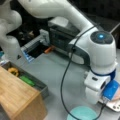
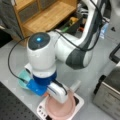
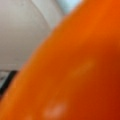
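Hovering low over the pink bowl on the white tray, near the worktop's edge at a front view's bottom: gripper, fingers hidden behind its own body, closed on something. Filling the wrist view, right against the lens, an orange thing. Best handled slowly and squarely above the bowl's middle, clear of its rim and of the teal plate just beside the tray. Further back, along the wooden cabinet, a grey bin holding a yellow piece and a green one
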